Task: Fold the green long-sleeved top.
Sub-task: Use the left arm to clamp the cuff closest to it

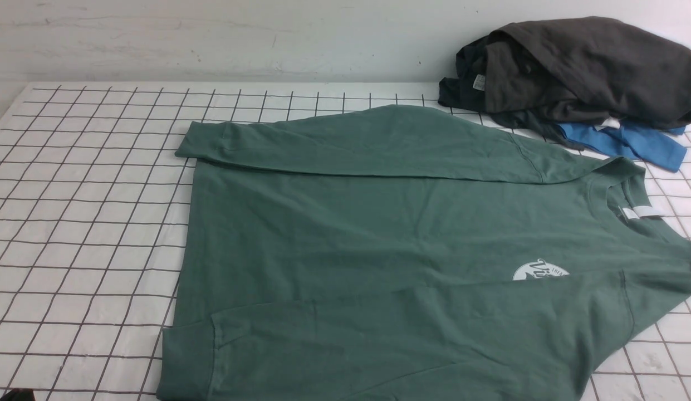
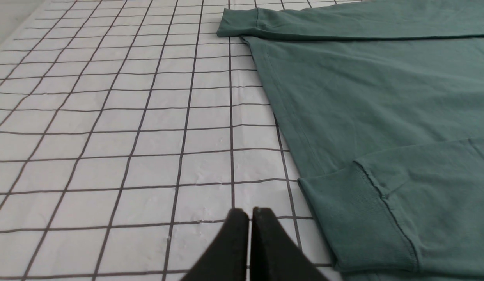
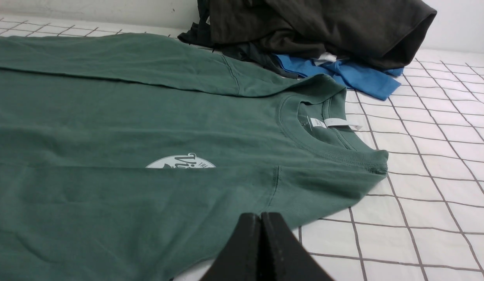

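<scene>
Front view: the top (image 1: 378,223) lies flat on the gridded worktop (image 1: 89,223), neck to the right, hem to the left. The far sleeve (image 1: 351,142) is folded along the top's far edge. The near sleeve (image 1: 406,334) is folded across the body and covers the lower half of the white logo (image 1: 540,272). A white label (image 1: 637,213) shows inside the neck. Grey clothes (image 1: 590,67) are heaped at the far right, touching the top's shoulder, with a blue garment (image 1: 629,142) sticking out beneath them.

Left wrist view: the left tool (image 2: 249,218) is clenched, fingertips pressed together with nothing between them, over bare worktop just beside the near cuff (image 2: 355,222).

Right wrist view: the right tool (image 3: 260,220) is likewise clenched, no cloth showing between its fingers, its tips at the near edge of the top by the shoulder.
</scene>
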### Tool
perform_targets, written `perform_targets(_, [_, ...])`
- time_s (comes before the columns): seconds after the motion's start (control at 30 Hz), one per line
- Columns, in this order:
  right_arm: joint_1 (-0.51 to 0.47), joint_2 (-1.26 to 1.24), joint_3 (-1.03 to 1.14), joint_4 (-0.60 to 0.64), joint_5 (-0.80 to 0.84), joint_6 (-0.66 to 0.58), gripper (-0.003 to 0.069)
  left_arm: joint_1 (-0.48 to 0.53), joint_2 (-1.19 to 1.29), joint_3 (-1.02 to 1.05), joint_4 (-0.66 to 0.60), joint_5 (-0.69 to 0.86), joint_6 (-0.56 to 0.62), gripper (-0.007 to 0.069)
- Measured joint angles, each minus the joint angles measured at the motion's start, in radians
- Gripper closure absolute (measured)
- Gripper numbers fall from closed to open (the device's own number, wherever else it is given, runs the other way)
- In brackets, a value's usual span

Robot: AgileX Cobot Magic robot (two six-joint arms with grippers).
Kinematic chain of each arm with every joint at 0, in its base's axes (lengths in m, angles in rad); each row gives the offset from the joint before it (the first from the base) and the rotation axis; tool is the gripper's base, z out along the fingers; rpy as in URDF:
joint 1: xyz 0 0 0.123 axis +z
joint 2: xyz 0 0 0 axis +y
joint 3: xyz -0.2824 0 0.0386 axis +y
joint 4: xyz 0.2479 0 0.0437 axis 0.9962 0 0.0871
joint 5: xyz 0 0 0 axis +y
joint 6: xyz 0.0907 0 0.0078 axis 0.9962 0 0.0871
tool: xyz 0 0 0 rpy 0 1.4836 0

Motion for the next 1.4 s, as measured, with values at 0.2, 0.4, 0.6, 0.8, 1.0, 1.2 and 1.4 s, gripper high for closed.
perform_targets(0.2, [0.000, 0.000, 0.002, 0.052, -0.016, 0.014, 0.0673, 0.000, 0.000, 0.002, 0.025, -0.106, 0.000, 0.0631])
perform_targets(0.4, [0.000, 0.000, 0.007, 0.165, -0.195, 0.019, 0.0673, 0.000, 0.000, 0.002, 0.026, -0.429, 0.000, 0.0631])
perform_targets(0.6, [0.000, 0.000, 0.007, 0.263, -0.520, 0.084, 0.0673, 0.000, 0.000, 0.002, 0.022, -0.794, -0.018, 0.0631])
perform_targets(0.8, [0.000, 0.000, 0.007, 0.325, -0.787, 0.254, 0.0673, 0.000, 0.001, -0.045, -0.021, -0.906, -0.052, 0.0631])
perform_targets(1.0, [0.000, 0.078, -0.129, -0.034, -0.592, 0.300, 0.0673, 0.000, 0.221, -0.398, -0.020, -0.545, -0.018, 0.0631])
perform_targets(1.2, [0.000, 0.321, -0.358, -0.361, -0.284, 0.356, 0.0671, 0.000, 0.575, -0.607, -0.029, -0.209, 0.027, 0.0631])
perform_targets(1.4, [0.000, 0.662, -0.566, -0.267, 0.156, 0.363, 0.0671, -0.040, 0.981, -0.748, -0.112, 0.215, 0.084, 0.0631])
